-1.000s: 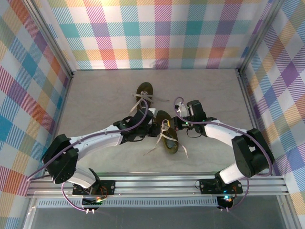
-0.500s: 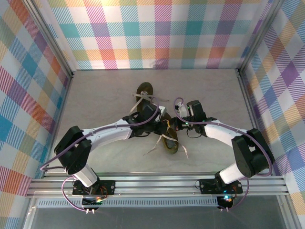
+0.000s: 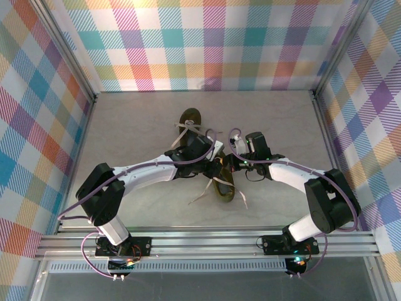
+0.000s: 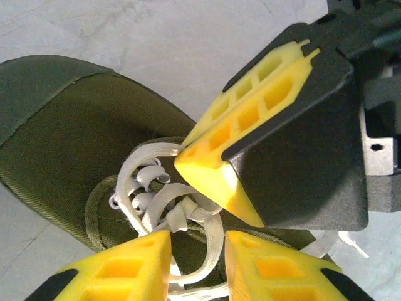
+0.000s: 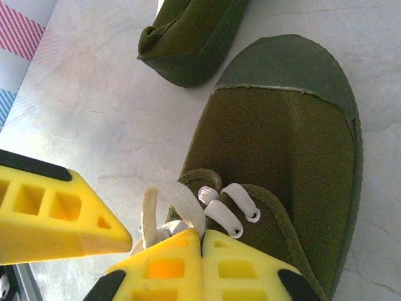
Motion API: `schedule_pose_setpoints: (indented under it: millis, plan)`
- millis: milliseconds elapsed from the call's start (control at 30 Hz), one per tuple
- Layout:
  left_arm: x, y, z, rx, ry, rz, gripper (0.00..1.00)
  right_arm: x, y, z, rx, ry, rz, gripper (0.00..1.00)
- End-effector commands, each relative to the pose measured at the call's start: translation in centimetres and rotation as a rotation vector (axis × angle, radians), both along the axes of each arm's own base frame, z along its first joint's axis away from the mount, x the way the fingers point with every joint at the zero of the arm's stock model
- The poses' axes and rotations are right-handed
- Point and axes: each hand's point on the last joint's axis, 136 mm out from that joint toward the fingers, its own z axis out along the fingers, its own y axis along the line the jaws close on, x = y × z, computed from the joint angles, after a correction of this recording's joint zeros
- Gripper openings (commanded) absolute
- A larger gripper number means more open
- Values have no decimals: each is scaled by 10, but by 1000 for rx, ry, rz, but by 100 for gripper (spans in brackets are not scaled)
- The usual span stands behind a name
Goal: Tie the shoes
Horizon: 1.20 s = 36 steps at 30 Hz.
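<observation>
The near shoe [image 3: 225, 188] is dark olive and lies at mid-table, with both grippers meeting over its laces. The far shoe [image 3: 190, 117] sits behind it with loose pale laces. My right gripper [image 5: 202, 237] is shut on a lace loop [image 5: 182, 204] that rises from the near shoe [image 5: 288, 138]. My left gripper [image 4: 197, 266] is open, its yellow fingers [image 4: 135, 266] on either side of a lace loop [image 4: 216, 241] just below the half-knot [image 4: 188, 210]. The right gripper's fingertip [image 4: 210, 169] hangs right above that knot. From the top, my left gripper [image 3: 217, 164] and right gripper [image 3: 232, 164] nearly touch.
Loose lace ends [image 3: 200, 193] trail from the near shoe toward the front of the grey table [image 3: 125, 125]. The far shoe's heel [image 5: 191, 34] lies close behind. Checked walls enclose three sides. An aluminium rail [image 3: 207, 241] runs along the near edge.
My left arm has moved slightly right, keeping its gripper over the near shoe's laces, close to the right gripper. The right arm has held still.
</observation>
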Motion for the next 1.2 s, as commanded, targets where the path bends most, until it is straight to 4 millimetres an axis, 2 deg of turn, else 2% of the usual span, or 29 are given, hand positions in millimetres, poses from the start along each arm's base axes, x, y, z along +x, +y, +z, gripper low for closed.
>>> schedule_pose_setpoints:
  millis: [0,567,667,733,900,1167]
  plan:
    - [-2,-7,0,7,-9,-77,30,-2,3,6,12,-31,26,0]
    - [6,-3,-22,95,-21,-86,29,-1,4,8,9,-29,30,0]
    - [6,-2,-22,100,-26,-87,23,-1,4,8,8,-31,26,0]
    - [6,-1,-21,101,-32,-81,15,-1,4,7,7,-29,26,0]
    - [6,2,-7,81,-56,-76,0,0,4,5,4,-24,29,0]
    - [-5,2,7,40,-57,-118,0,2,2,2,-10,-20,11,0]
